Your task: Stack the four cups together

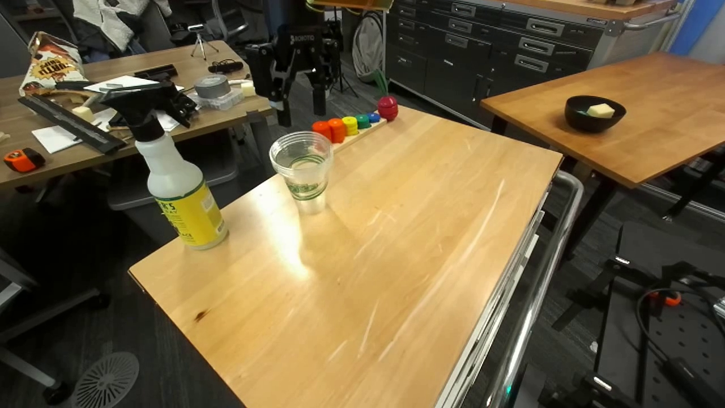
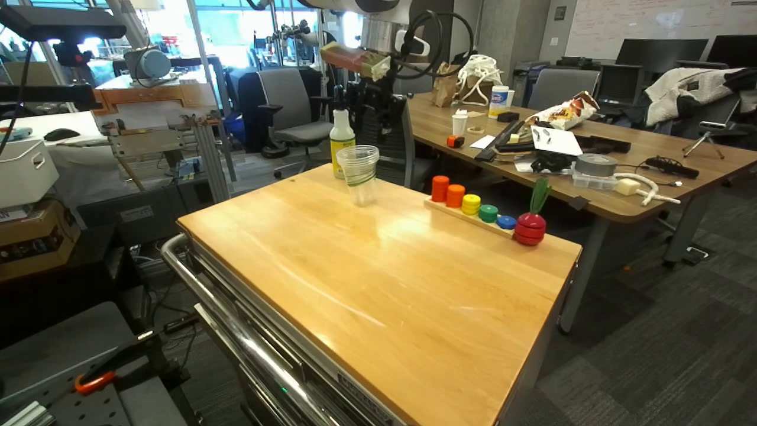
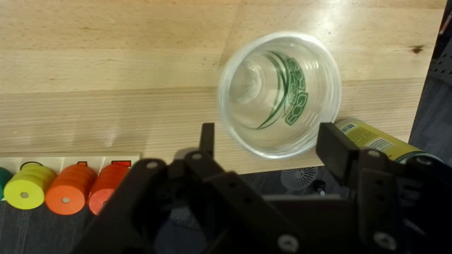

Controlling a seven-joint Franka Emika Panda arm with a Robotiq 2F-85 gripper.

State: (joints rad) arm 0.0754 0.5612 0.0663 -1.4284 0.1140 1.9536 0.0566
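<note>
The clear plastic cups stand nested in one stack on the wooden tabletop, in an exterior view (image 1: 306, 175) and in an exterior view (image 2: 359, 177). Several rims sit close together at the top; I cannot count the cups exactly. The wrist view looks down into the stack (image 3: 282, 91), with green print on its wall. No separate cup shows elsewhere on the tabletop. My gripper (image 1: 302, 110) is open and empty, raised above the stack's rim and apart from it. In the wrist view, its fingers (image 3: 265, 135) are spread wide beside the near rim.
A yellow spray bottle (image 1: 192, 209) stands by the stack near the table edge. A wooden strip of colourful blocks (image 2: 471, 204) and a red radish toy (image 2: 530, 229) lie along the same edge. The wooden tabletop (image 2: 378, 284) has a metal handle rail (image 2: 254, 337).
</note>
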